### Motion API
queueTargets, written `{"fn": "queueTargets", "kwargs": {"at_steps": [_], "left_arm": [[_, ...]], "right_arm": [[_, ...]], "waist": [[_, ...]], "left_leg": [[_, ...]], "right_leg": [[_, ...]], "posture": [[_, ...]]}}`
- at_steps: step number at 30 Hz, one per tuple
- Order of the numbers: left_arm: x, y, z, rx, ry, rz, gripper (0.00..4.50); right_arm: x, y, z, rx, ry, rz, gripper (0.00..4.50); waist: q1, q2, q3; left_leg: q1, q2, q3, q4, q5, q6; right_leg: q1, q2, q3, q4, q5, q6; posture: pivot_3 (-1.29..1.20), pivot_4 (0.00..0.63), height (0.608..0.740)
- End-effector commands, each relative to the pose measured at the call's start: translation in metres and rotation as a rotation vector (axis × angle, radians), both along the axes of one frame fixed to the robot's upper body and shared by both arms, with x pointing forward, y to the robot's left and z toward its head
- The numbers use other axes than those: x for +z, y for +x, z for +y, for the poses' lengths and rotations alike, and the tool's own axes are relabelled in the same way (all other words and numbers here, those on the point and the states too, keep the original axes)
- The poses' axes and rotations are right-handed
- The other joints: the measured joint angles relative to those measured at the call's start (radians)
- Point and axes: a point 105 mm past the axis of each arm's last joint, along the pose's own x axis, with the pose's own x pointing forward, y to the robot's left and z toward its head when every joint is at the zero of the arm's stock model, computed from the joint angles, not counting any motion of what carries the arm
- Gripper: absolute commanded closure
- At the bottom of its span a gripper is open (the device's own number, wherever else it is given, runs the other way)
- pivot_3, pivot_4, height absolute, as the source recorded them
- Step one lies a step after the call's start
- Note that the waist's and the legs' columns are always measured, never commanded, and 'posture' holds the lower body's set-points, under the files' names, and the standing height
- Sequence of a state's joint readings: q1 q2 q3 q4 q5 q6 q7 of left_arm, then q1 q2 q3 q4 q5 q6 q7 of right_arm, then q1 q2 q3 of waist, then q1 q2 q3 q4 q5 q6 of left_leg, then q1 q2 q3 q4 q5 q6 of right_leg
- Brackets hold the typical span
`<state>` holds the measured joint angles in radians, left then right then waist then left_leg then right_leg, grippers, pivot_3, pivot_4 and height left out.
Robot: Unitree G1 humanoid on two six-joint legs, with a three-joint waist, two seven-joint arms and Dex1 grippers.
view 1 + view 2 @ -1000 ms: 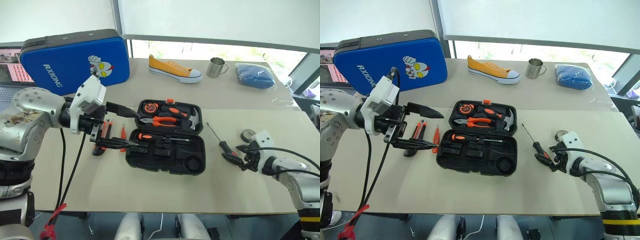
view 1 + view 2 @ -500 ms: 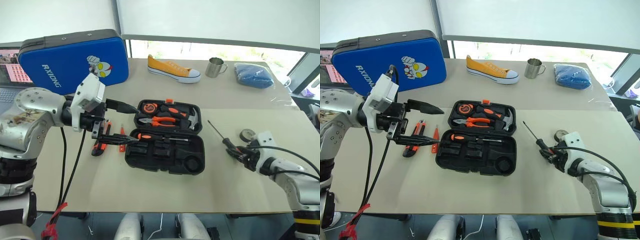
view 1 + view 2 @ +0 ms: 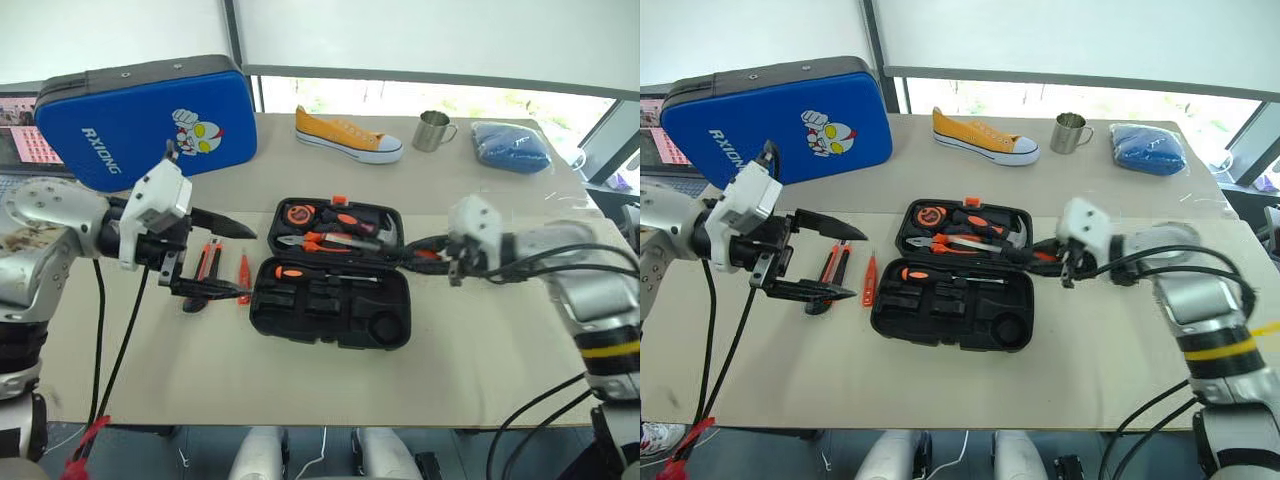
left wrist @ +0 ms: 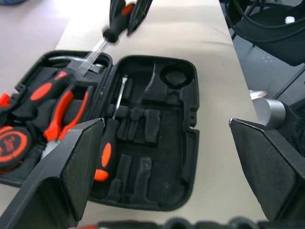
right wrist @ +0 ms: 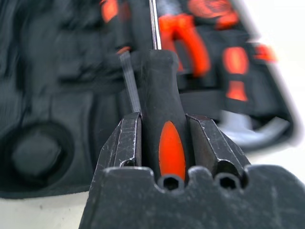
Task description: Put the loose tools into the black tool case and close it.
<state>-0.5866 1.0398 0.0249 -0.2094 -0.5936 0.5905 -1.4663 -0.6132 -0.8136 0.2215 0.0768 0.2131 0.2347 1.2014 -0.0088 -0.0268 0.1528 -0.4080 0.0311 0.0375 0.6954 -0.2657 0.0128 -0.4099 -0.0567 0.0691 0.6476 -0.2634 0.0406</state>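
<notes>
The black tool case (image 3: 385, 335) lies open mid-table, and one orange-and-black screwdriver (image 3: 310, 273) rests in its front half. My right gripper (image 3: 425, 250) hovers at the case's right edge, shut on a second screwdriver (image 5: 169, 148). That screwdriver's shaft points left over the lid. My left gripper (image 3: 247, 262) hangs open just left of the case, nothing between its wide-spread fingers. Under it on the table lie the orange-black utility knife (image 3: 830, 265) and the slim orange tester pen (image 3: 871, 278).
Pliers (image 3: 320, 241), a hammer and a tape measure (image 3: 297, 213) sit in the case's lid. A blue RXIONG case (image 3: 145, 115) stands at the back left. Along the far side are a yellow shoe (image 3: 348, 135), a metal cup (image 3: 432, 131) and a blue cloth (image 3: 510, 148).
My right gripper closed on the screwdriver at the right of the table, lifted it and carried it left to the case's right edge. My left gripper drifted slightly left, still open.
</notes>
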Motion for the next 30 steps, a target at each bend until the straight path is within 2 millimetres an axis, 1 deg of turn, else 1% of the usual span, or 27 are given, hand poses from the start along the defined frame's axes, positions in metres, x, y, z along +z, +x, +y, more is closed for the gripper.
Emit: {"fn": "queueTargets", "kwargs": {"at_steps": [1, 3, 9, 13, 16, 21, 23, 24, 27, 29, 30], "left_arm": [[0.011, -0.007, 0.002, -0.004, 0.015, -0.052, 0.00], [0.011, -0.010, 0.002, 0.001, 0.015, -0.054, 0.00], [0.010, -0.011, 0.001, 0.011, 0.009, -0.059, 0.00], [0.009, -0.011, -0.001, 0.011, 0.006, -0.059, 0.00], [0.010, -0.010, -0.003, 0.006, 0.002, -0.063, 0.00], [0.011, -0.008, -0.004, 0.004, -0.001, -0.071, 0.00], [0.011, -0.007, -0.005, 0.003, -0.001, -0.073, 0.00], [0.011, -0.007, -0.005, 0.003, -0.001, -0.074, 0.00], [0.011, -0.006, -0.006, -0.001, -0.001, -0.076, 0.00], [0.010, -0.005, -0.006, -0.002, -0.001, -0.075, 0.00], [0.010, -0.005, -0.006, -0.003, -0.001, -0.075, 0.00]], "right_arm": [[-0.001, 0.009, 0.002, 0.049, -0.049, -0.065, 3.44], [-0.007, 0.010, 0.007, 0.067, -0.048, -0.055, 3.44], [-0.024, 0.001, 0.023, 0.112, -0.047, -0.022, 3.44], [-0.028, 0.009, 0.030, 0.057, -0.027, -0.022, 3.44], [-0.031, 0.004, 0.033, 0.061, -0.028, -0.008, 3.44], [-0.033, -0.001, 0.035, 0.060, -0.024, 0.005, 3.44], [-0.033, -0.004, 0.037, 0.063, -0.017, 0.007, 2.44], [-0.032, -0.004, 0.038, 0.062, -0.014, 0.007, 2.28], [-0.025, -0.003, 0.039, 0.038, 0.001, -0.023, 1.21], [-0.016, -0.003, 0.039, 0.030, 0.020, -0.044, 0.61], [-0.010, -0.004, 0.039, 0.028, 0.040, -0.040, 0.19]], "waist": [[0.000, 0.000, 0.000], [-0.004, -0.001, 0.001], [-0.005, -0.001, 0.001], [-0.006, -0.001, 0.001], [-0.010, -0.001, 0.001], [-0.004, -0.001, 0.001], [-0.003, -0.001, 0.001], [-0.004, -0.001, 0.001], [-0.004, -0.001, 0.001], [-0.005, -0.001, 0.001], [-0.005, -0.001, 0.001]], "left_leg": [[0.000, 0.000, 0.000, 0.000, 0.000, 0.000], [0.000, 0.000, 0.000, 0.000, 0.000, 0.000], [-0.003, 0.001, -0.002, 0.000, 0.000, 0.000], [-0.005, 0.000, -0.003, 0.001, 0.000, 0.000], [-0.004, 0.001, -0.003, 0.001, 0.001, -0.001], [-0.005, 0.000, -0.002, 0.001, 0.001, -0.001], [-0.005, 0.000, -0.002, 0.001, 0.001, -0.002], [-0.005, 0.000, -0.002, 0.001, 0.001, -0.002], [-0.005, 0.000, -0.002, 0.001, 0.001, -0.002], [-0.005, 0.000, -0.002, 0.001, 0.001, -0.002], [-0.005, 0.001, -0.002, 0.001, 0.001, -0.002]], "right_leg": [[0.000, 0.000, 0.000, 0.000, 0.000, 0.000], [-0.001, 0.000, 0.000, 0.000, 0.000, 0.000], [-0.006, 0.000, 0.000, 0.004, 0.000, -0.001], [-0.010, 0.000, 0.001, 0.009, 0.000, -0.001], [-0.011, 0.000, 0.001, 0.010, 0.001, -0.001], [-0.012, 0.000, 0.001, 0.011, 0.001, -0.001], [-0.011, 0.000, 0.001, 0.011, 0.001, -0.001], [-0.011, 0.000, 0.001, 0.011, 0.001, -0.001], [-0.012, 0.000, 0.001, 0.011, 0.001, -0.001], [-0.012, 0.000, 0.001, 0.011, 0.001, -0.001], [-0.012, 0.000, 0.001, 0.011, 0.001, -0.001]], "posture": [[0.00, 0.150, 0.740], [0.00, 0.150, 0.740], [0.00, 0.150, 0.740], [0.00, 0.150, 0.740], [0.00, 0.150, 0.740], [0.00, 0.150, 0.740], [0.00, 0.150, 0.740], [0.00, 0.150, 0.740], [0.00, 0.150, 0.740], [0.00, 0.150, 0.740], [0.00, 0.150, 0.740]]}}
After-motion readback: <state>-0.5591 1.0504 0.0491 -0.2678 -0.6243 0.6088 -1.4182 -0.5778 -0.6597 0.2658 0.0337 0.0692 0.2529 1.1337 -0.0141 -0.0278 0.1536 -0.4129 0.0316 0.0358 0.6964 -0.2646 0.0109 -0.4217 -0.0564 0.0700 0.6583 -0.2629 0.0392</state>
